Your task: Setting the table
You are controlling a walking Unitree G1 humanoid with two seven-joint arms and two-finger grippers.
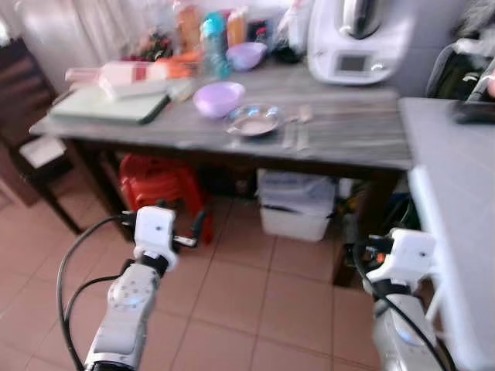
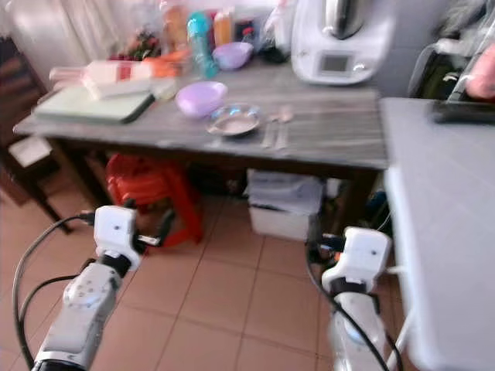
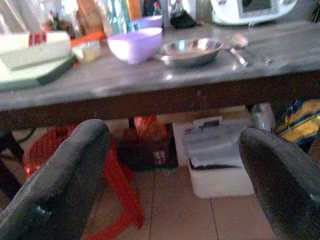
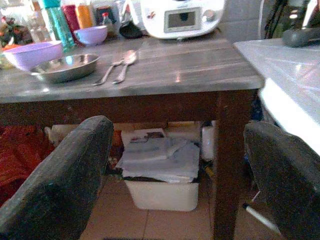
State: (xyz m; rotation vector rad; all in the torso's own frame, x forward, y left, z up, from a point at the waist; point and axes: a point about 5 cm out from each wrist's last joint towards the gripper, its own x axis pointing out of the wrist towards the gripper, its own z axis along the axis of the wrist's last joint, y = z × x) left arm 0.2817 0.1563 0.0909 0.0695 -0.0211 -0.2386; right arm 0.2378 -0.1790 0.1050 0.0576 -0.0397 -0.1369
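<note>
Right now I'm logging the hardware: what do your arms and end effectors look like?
Both arms are silver with white boxy wrist housings. Black cables loop beside the left arm and right arm. Each end effector, left and right, has two broad, rounded, matte black fingers.

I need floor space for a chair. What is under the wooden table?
Under the table stand a red plastic stool and a white bin with folded papers or cloths on top. The bin's contents are covered; further back is too dark to tell.
</note>
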